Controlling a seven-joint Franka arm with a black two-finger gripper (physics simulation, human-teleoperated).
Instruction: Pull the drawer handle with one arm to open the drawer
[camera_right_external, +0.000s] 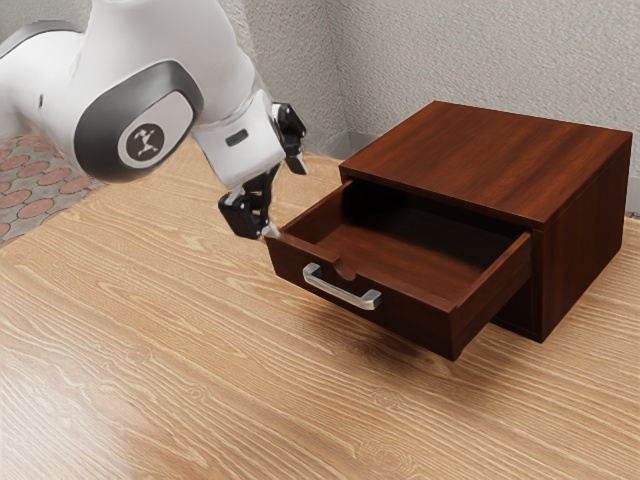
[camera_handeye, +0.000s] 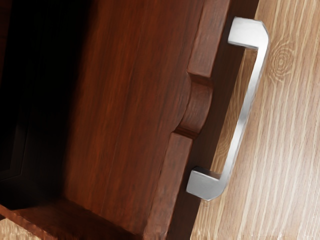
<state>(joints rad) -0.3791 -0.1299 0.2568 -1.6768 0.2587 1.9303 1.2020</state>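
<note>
The drawer (camera_right_external: 425, 322) is standing pulled well out of the dark wooden cabinet (camera_right_external: 490, 150), which is sitting on the light wood tabletop (camera_right_external: 180, 370) toward the exterior view's right. Its silver handle (camera_right_external: 341, 290) is lying free across the front panel with nothing gripping it. The white arm (camera_right_external: 130, 100) is reaching in from the exterior view's upper left, and the black hand (camera_right_external: 252, 212) is hovering at the drawer's corner away from the cabinet, perhaps touching the rim there, off to one side of the handle. From this angle I cannot tell whether the hand is apart or together.
</note>
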